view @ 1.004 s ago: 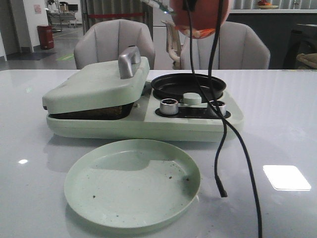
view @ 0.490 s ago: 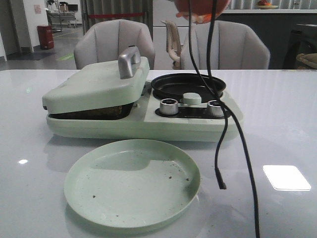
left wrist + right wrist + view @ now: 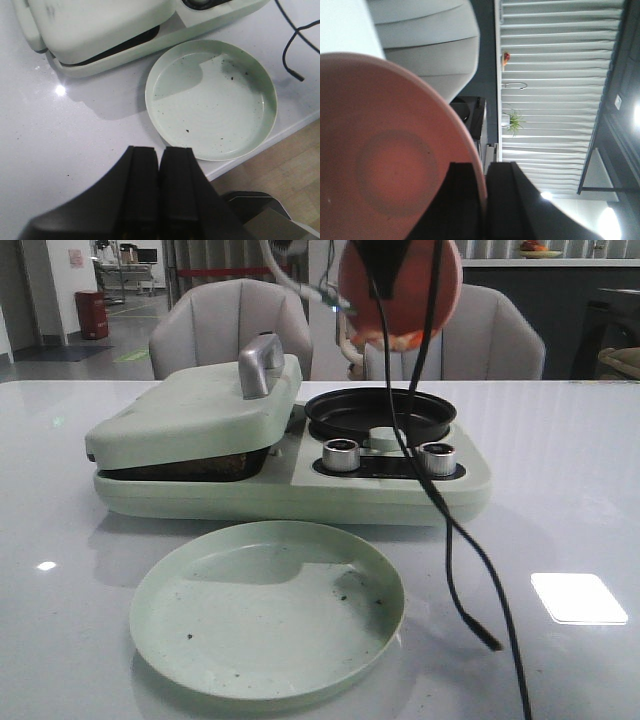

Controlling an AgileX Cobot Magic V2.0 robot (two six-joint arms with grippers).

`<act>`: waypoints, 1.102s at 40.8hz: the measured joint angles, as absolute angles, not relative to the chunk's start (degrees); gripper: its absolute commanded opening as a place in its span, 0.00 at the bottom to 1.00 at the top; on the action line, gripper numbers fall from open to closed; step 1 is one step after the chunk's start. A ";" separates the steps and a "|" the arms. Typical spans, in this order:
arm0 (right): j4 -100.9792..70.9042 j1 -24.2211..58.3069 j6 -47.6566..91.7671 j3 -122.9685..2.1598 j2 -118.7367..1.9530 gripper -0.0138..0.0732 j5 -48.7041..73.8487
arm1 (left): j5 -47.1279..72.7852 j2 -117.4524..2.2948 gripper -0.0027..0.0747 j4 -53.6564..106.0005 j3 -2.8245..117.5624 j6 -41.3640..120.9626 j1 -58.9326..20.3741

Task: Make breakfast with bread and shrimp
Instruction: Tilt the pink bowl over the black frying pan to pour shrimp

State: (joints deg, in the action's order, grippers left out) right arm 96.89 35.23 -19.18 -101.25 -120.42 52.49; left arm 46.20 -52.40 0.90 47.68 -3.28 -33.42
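Above the round black frying pan (image 3: 380, 412) of the pale green breakfast maker (image 3: 290, 450), my right gripper (image 3: 482, 200) pinches the rim of the tipped pink round bowl (image 3: 400, 285); pale pink-orange shrimp (image 3: 395, 338) show at its lower edge. My left gripper (image 3: 159, 187), fingers pressed together and empty, hangs near the green round plate (image 3: 212, 100), in front of the maker. Brown bread (image 3: 190, 465) lies under its closed lid.

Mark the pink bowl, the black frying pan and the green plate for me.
pink bowl (image 3: 400, 285), front view, its tilted underside
black frying pan (image 3: 380, 412), front view, inner floor
green plate (image 3: 265, 615), front view, bare centre
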 measured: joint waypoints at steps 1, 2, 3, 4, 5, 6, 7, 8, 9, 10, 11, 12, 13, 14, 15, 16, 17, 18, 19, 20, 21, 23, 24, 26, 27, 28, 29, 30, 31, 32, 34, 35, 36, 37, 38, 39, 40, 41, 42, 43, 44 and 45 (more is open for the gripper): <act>96.89 35.23 -19.18 -101.00 -120.76 0.21 52.65 | 46.20 -52.40 0.16 0.90 47.68 -3.28 -33.42; 96.89 35.23 -19.18 -100.87 -121.05 0.21 52.74 | 46.20 -52.40 0.16 0.90 47.68 -3.28 -33.42; 96.89 35.23 -19.18 -100.77 -121.20 0.21 52.89 | 46.20 -52.40 0.16 0.90 47.68 -3.28 -33.42; 96.89 35.23 -19.18 -100.74 -121.30 0.21 53.14 | 46.20 -52.40 0.16 0.90 47.68 -3.28 -33.42; 96.89 35.23 -19.18 -100.74 -121.30 0.21 53.49 | 46.20 -52.40 0.16 0.90 47.68 -3.28 -33.42; 97.00 35.23 -19.18 -100.74 -121.30 0.21 53.87 | 46.20 -52.40 0.16 0.90 47.68 -3.28 -33.42; 97.27 35.23 -19.18 -100.74 -121.30 0.21 54.45 | 46.20 -52.40 0.16 0.90 47.68 -3.28 -33.42; 97.39 35.23 -19.18 -100.97 -121.30 0.21 54.88 | 46.20 -52.40 0.16 0.90 47.68 -3.28 -33.42; 97.50 35.23 -19.18 -101.12 -121.30 0.21 55.28 | 46.20 -52.40 0.16 0.90 47.68 -3.28 -33.42; 97.48 35.23 -19.18 -101.38 -121.30 0.21 55.73 | 46.20 -52.40 0.16 0.90 47.68 -3.28 -33.42; 97.48 35.23 -19.18 -101.69 -121.18 0.21 56.00 | 46.20 -52.40 0.16 0.90 47.68 -3.28 -33.42; 97.48 35.23 -19.18 -101.97 -121.05 0.21 56.18 | 46.20 -52.40 0.16 0.90 47.68 -3.28 -33.42; 97.48 35.23 -19.18 -102.16 -120.93 0.21 56.49 | 46.20 -52.40 0.16 0.90 47.68 -3.28 -33.42; 97.48 35.23 -19.18 -102.51 -120.92 0.21 56.56 | 46.20 -52.40 0.16 0.90 47.68 -3.28 -33.42; 97.48 35.23 -19.18 -102.92 -120.78 0.21 56.66 | 46.20 -52.40 0.16 0.90 47.68 -3.28 -33.42; 97.48 35.23 -19.18 -103.44 -120.70 0.21 56.79 | 46.20 -52.40 0.16 0.90 47.68 -3.28 -33.42; 97.48 35.23 -19.14 -103.86 -120.56 0.21 56.92 | 46.20 -52.40 0.16 0.90 47.68 -3.28 -33.42; 97.48 35.23 -19.14 -104.29 -120.41 0.21 56.92 | 46.20 -52.40 0.16 0.90 47.68 -3.28 -33.42; 97.48 35.23 -19.14 -104.81 -120.30 0.21 56.92 | 46.20 -52.40 0.16 0.90 47.68 -3.28 -33.42; 97.48 35.23 -19.14 -105.06 -120.04 0.21 56.92 | 46.20 -52.40 0.16 0.90 47.68 -3.28 -33.42; 97.48 35.23 -19.14 -105.41 -119.93 0.21 56.92 | 46.20 -52.40 0.16 0.90 47.68 -3.28 -33.42; 97.48 35.23 -19.05 -105.92 -119.49 0.21 57.04 | 46.20 -52.40 0.16 0.90 47.68 -3.28 -33.42; 97.65 35.23 -19.05 -106.03 -119.28 0.21 57.17 | 46.20 -52.40 0.16 0.90 47.68 -3.28 -33.42; 97.65 35.23 -19.05 -106.31 -119.11 0.21 57.18 | 46.20 -52.40 0.16 0.90 47.68 -3.28 -33.42; 97.52 35.23 -19.05 -106.40 -119.11 0.21 57.18 | 46.20 -52.40 0.16 0.90 47.68 -3.28 -33.42; 97.24 35.23 -19.17 -106.40 -119.11 0.21 57.18 | 46.20 -52.40 0.16 0.90 47.68 -3.28 -33.42; 96.67 35.23 -19.54 -106.40 -119.11 0.21 57.18 | 46.20 -52.40 0.16 0.90 47.68 -3.28 -33.42; 96.19 35.23 -20.01 -106.40 -119.11 0.21 57.18 | 46.20 -52.40 0.16 0.90 47.68 -3.28 -33.42; 95.34 35.23 -20.96 -106.40 -119.11 0.21 57.18 | 46.20 -52.40 0.16 0.90 47.68 -3.28 -33.42; 94.61 35.23 -21.77 -106.40 -119.11 0.21 57.18 | 46.20 -52.40 0.16 0.90 47.68 -3.28 -33.42; 93.11 35.23 -23.72 -106.40 -119.22 0.21 57.63 | 46.20 -52.40 0.16 0.90 47.68 -3.28 -33.42; 92.55 35.23 -24.42 -106.40 -119.22 0.21 58.02 | 46.20 -52.40 0.16 0.90 47.68 -3.28 -33.42; 91.83 35.23 -24.88 -106.40 -119.07 0.21 58.49 | 46.20 -52.40 0.16 0.90 47.68 -3.28 -33.42; 90.74 35.23 -25.28 -106.40 -118.73 0.21 59.21 | 46.20 -52.40 0.16 0.90 47.68 -3.28 -33.42; 89.44 35.23 -25.55 -106.40 -118.44 0.21 59.92 | 46.20 -52.40 0.16 0.90 47.68 -3.28 -33.42; 88.36 35.23 -25.87 -106.40 -117.92 0.21 60.46 | 46.20 -52.40 0.16 0.90 47.68 -3.28 -33.42; 86.44 35.23 -25.89 -106.40 -117.19 0.21 61.19 | 46.20 -52.40 0.16 0.90 47.68 -3.28 -33.42; 84.77 35.23 -25.99 -106.40 -116.26 0.21 61.76 | 46.20 -52.40 0.16 0.90 47.68 -3.28 -33.42; 82.17 34.96 -25.99 -106.40 -115.41 0.21 62.43 | 46.20 -52.40 0.16 0.90 47.68 -3.28 -33.42; 79.26 34.83 -25.99 -106.40 -114.10 0.21 62.85 | 46.20 -52.40 0.16 0.90 47.68 -3.28 -33.42; 77.71 34.49 -25.86 -106.40 -113.00 0.21 63.18 | 46.20 -52.40 0.16 0.90 47.68 -3.28 -33.42; 74.39 33.94 -25.48 -106.40 -111.79 0.21 63.43 | 46.20 -52.40 0.16 0.90 47.68 -3.28 -33.42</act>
